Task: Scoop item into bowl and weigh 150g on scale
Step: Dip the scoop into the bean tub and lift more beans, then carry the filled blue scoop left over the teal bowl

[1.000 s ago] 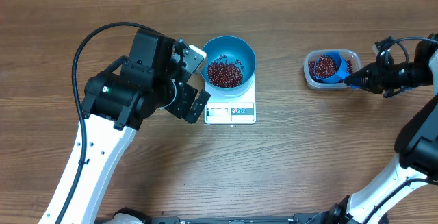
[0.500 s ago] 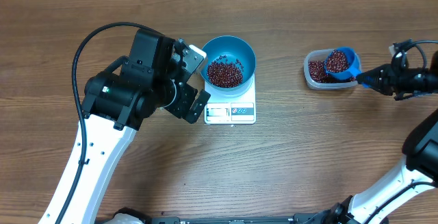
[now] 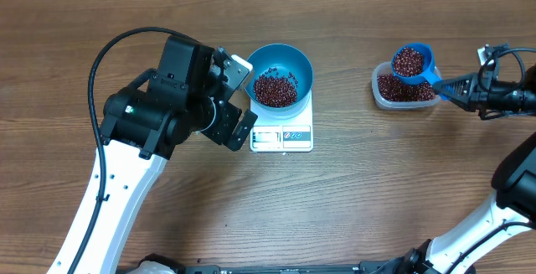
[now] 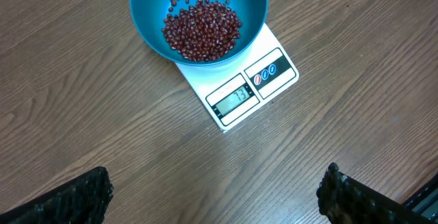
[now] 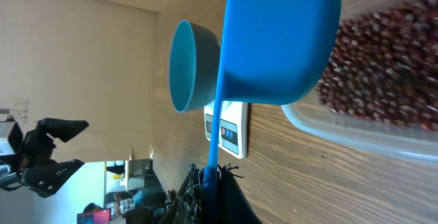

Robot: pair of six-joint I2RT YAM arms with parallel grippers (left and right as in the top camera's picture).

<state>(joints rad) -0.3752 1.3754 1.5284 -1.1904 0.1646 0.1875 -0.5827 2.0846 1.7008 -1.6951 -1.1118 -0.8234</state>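
The blue plastic scoop (image 3: 412,62) (heaped with red-brown beans (image 3: 408,57)) has risen above the clear plastic tub (image 3: 387,95), pinched by the right gripper (image 3: 462,88). Left gripper (image 3: 244,96) stays wide.

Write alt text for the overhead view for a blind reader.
A blue bowl of red-brown beans sits on a white scale. The right gripper, jaws shut, holds a full blue scoop above a clear tub; the left gripper hangs beside the scale, jaws open.
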